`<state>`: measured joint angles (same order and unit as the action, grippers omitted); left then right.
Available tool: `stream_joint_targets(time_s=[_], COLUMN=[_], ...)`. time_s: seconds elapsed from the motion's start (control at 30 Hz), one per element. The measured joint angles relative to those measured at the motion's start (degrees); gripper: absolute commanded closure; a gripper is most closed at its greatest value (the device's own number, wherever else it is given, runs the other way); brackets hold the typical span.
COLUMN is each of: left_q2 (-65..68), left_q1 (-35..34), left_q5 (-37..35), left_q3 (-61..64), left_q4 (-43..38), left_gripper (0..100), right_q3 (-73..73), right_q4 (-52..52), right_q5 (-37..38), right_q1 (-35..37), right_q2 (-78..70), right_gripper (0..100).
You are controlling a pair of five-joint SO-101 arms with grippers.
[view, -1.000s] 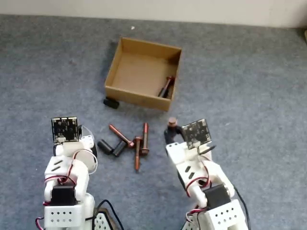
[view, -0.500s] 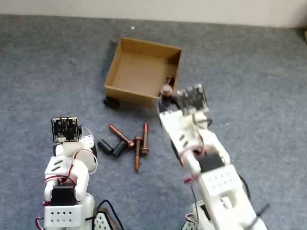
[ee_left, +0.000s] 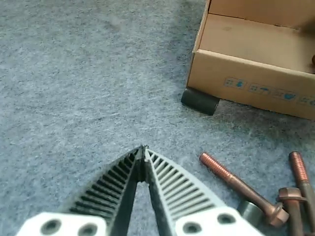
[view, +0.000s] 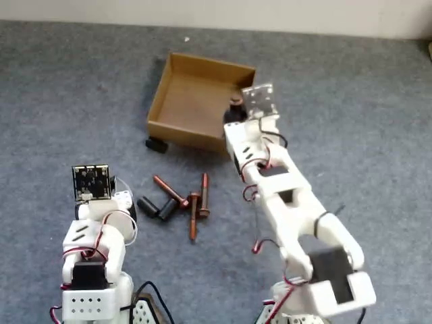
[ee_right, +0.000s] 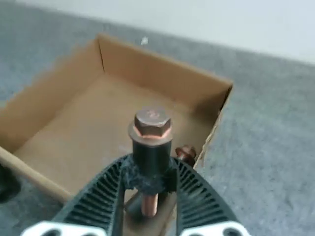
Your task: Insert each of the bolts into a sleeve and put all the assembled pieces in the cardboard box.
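Gripping bolt [ee_right: 152, 124] upright, head up, R claw [ee_right: 150, 173]

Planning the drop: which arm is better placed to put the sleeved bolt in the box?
Right: the right gripper holds the sleeved bolt above the cardboard box; the left gripper is shut, empty, outside it.

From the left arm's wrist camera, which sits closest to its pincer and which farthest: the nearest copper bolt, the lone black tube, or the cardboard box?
1. The copper bolt is nearest the left gripper, on the carpet toward the right arm's side.
2. The black sleeve lies farther ahead, at the foot of the box's corner.
3. The cardboard box is just behind that sleeve.
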<state>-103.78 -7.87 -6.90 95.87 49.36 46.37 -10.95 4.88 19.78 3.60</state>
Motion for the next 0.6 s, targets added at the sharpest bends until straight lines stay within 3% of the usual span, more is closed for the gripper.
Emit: stream_joint_targets(time_s=[0.27,0.6], left_q2=[0.0,0.0], left_q1=[0.0,-0.2], left_q5=[0.0,0.0], left_q3=[0.0,0.0], left_q4=[0.0,0.0], left_gripper=[99,99], right_q3=[-1.0,-2.3], right_q4=[0.0,8.5], right_q5=[0.0,0.0], right_q1=[0.1,0.0], right_q2=[-3.9,1.1], right_gripper=[85.3,85.3])
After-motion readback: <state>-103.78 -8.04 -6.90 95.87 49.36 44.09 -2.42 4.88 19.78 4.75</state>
